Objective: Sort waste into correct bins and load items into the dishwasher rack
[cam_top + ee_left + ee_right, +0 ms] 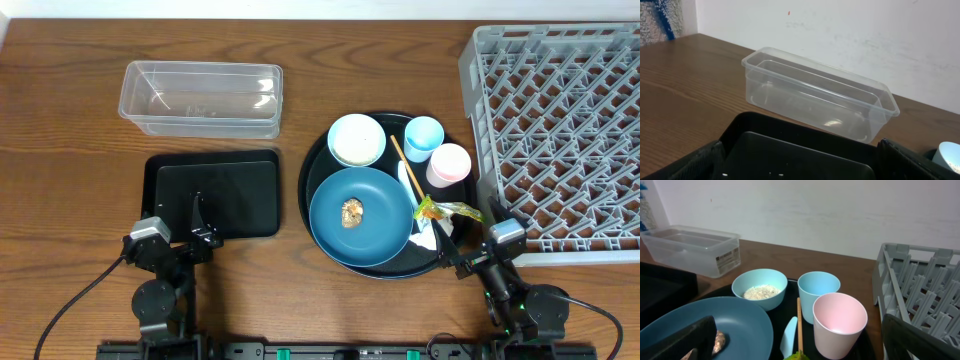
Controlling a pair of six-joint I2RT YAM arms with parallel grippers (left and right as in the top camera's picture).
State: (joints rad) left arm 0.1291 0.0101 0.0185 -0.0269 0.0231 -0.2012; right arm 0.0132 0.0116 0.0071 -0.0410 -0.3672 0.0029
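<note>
**Overhead.** Landmark: round black tray (312, 160) on the wooden surface (60, 120).
- On the tray:
  - The blue plate (378, 195) is on the near-left part, with the brown lump (352, 212) at its middle.
  - The pale bowl (337, 130) is at the far-left.
  - The light-blue cup (423, 137) is at the far-right, with the pink cup (449, 164) just beside it on the near side.
  - The wooden stick (403, 160) lies between the bowl and the cups.
- The yellow-green wrapper (442, 210) is at the tray's right rim, and the white tissue (425, 238) is just nearer than it.
- The grey rack (560, 130) is just beside the tray on the right.
- The black rectangular tray (230, 190) is left of the round tray, and the clear tub (200, 98) is far-left of it.
- The left fingers (197, 207) are spread wide over the rectangular tray's near edge, with nothing between them.
- The right fingers (496, 212) are spread wide at the round tray's near-right rim, straddling the wrapper and tissue without gripping either.

**Left wrist.** The left fingers (690, 162) are apart at the frame's lower corners. The rectangular tray (790, 155) lies between them and the clear tub (820, 95) beyond. The tub is upright.

**Right wrist.** The right fingers (687, 337) are apart and hold nothing.
- Rice (760, 292) lies in the bowl (747, 300).
- The light-blue cup (818, 292) and pink cup (840, 322) are upright and touching or nearly so; I cannot tell which.
- The stick (799, 325) lies left of the pink cup.
- The lump (719, 341) is on the plate (740, 320).
- The wrapper (797, 356) shows only its tip at the bottom edge.
- The rack (920, 290) is on the right and the tub (690, 247) on the far left.
</note>
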